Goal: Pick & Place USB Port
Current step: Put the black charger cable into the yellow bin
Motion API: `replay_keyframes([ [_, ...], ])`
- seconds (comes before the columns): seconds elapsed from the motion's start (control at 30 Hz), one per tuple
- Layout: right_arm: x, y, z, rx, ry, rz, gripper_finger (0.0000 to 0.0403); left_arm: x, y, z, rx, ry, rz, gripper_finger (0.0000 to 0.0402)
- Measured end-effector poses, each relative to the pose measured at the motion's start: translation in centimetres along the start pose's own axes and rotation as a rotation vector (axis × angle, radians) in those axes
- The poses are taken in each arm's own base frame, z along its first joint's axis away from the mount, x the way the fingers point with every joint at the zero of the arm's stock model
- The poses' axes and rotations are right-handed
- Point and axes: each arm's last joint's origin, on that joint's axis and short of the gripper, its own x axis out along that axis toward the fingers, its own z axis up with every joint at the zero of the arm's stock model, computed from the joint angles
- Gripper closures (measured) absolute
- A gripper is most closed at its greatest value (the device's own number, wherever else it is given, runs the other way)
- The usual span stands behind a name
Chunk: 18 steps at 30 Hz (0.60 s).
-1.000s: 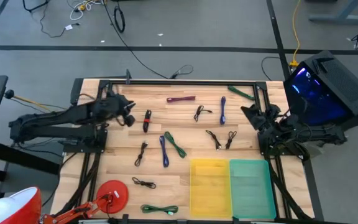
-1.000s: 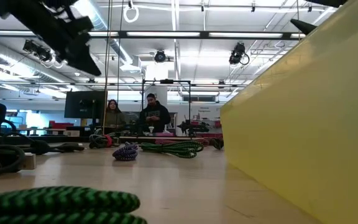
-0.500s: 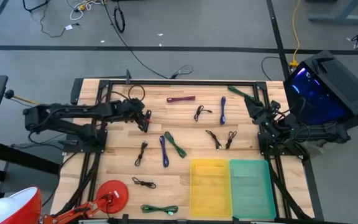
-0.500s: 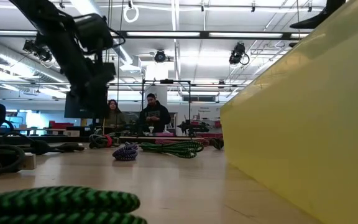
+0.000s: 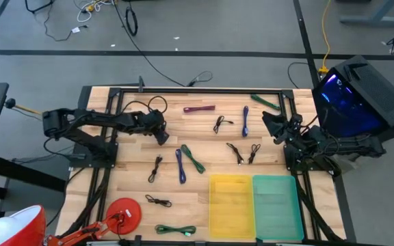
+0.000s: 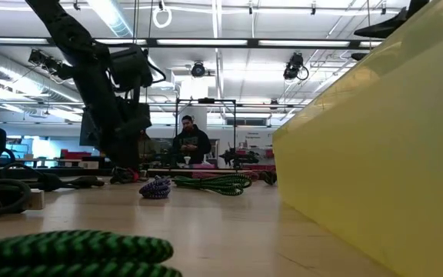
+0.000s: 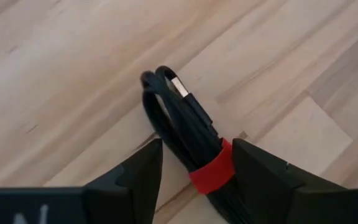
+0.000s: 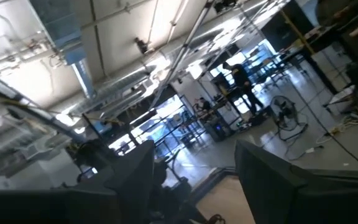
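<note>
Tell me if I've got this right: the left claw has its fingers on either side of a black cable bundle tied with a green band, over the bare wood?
Nearly. The band is red, not green. The left wrist view shows the left claw with a finger on either side of the black cable bundle, and the band wrapped around it is red. The rest holds: the bundle lies on the bare wood.

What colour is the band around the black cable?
Red. The band wraps the black cable; the left wrist view shows it best.

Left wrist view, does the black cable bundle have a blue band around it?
No, the black cable bundle lying between the left gripper fingers is wrapped with a red band, not a blue one.
</note>
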Motion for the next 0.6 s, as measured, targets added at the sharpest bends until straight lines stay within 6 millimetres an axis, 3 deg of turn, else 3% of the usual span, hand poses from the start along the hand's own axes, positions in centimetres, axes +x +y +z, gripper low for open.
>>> replay_keyframes([
  [0.23,0.0,0.0,0.0,-0.001,0.006,0.013,0.0179,1.7,-0.5,-0.1,0.006,0.018,-0.04,0.0217],
  [0.3,0.0,0.1,0.0,-0.001,0.009,0.021,0.0179,1.9,-0.6,-0.1,0.009,0.02,-0.037,0.0253],
  [0.4,0.0,0.1,0.0,0.0,0.01,0.028,0.0179,1.9,-0.6,-0.1,0.029,0.018,-0.043,0.0346],
  [0.6,0.0,0.4,-0.1,0.005,0.055,0.131,0.0179,1.1,-0.8,0.7,0.063,-0.034,-0.057,0.0354],
])
